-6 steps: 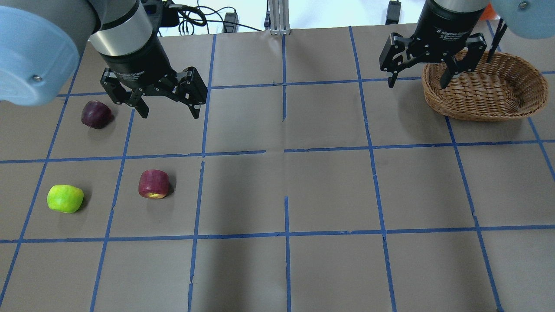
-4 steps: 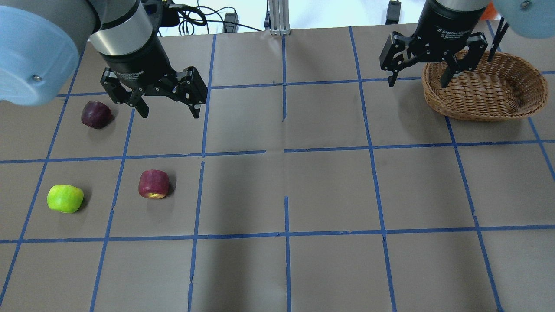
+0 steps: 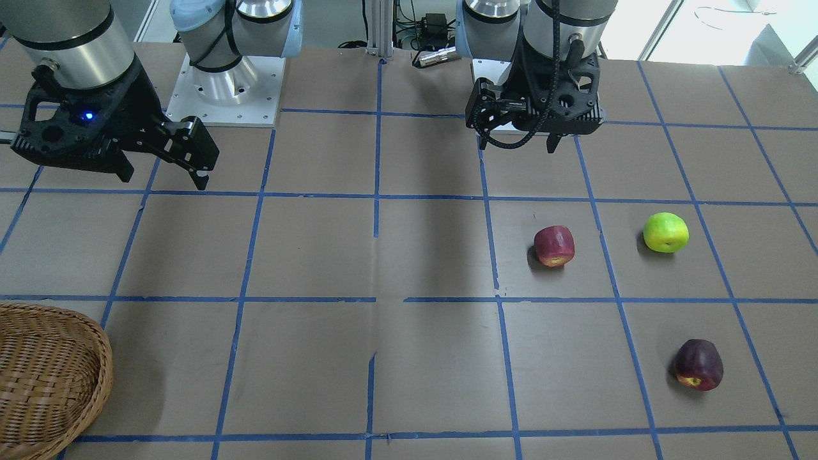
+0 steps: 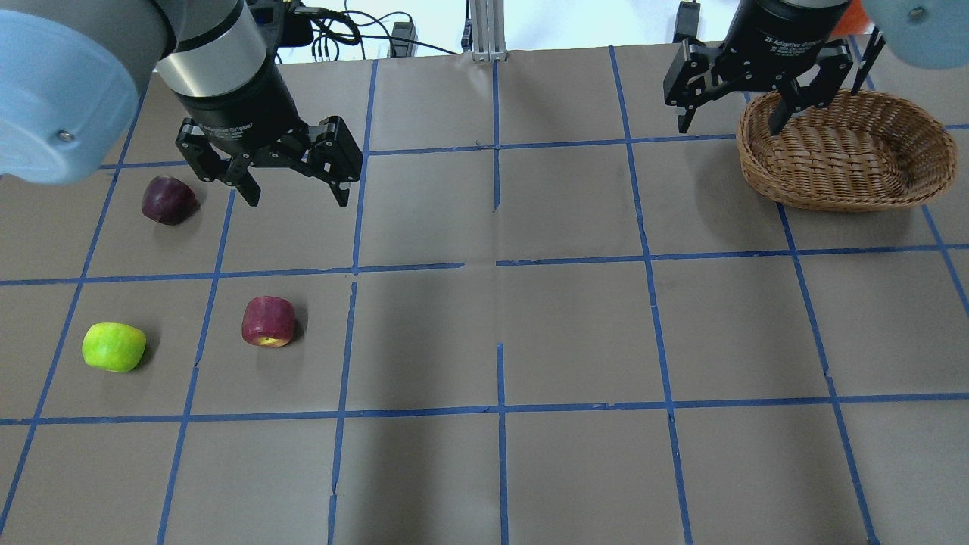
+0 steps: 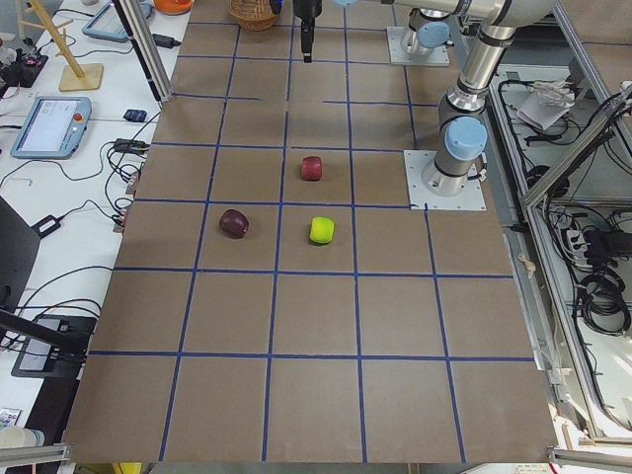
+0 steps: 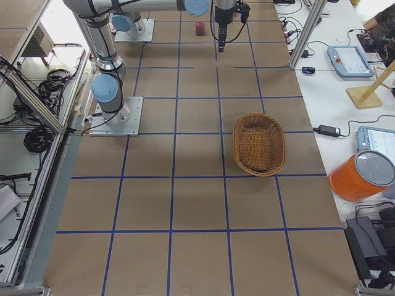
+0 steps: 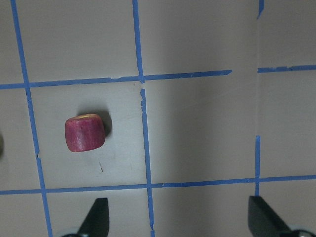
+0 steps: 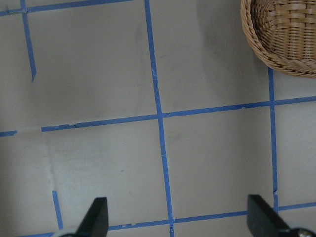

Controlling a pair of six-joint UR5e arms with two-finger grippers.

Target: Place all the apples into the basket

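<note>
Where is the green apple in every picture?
Front-facing: green apple on the right side, mid-height.
Overhead: lower left.
Exterior left: near the centre.
Exterior right: not visible.
Left wrist: not in it.
Right wrist: not in it.
Landmark: the red apple sits in the next square.

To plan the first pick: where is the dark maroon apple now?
In the overhead view the dark maroon apple lies on the table on the robot's left, one taped square beyond the green apple, away from the robot.
</note>
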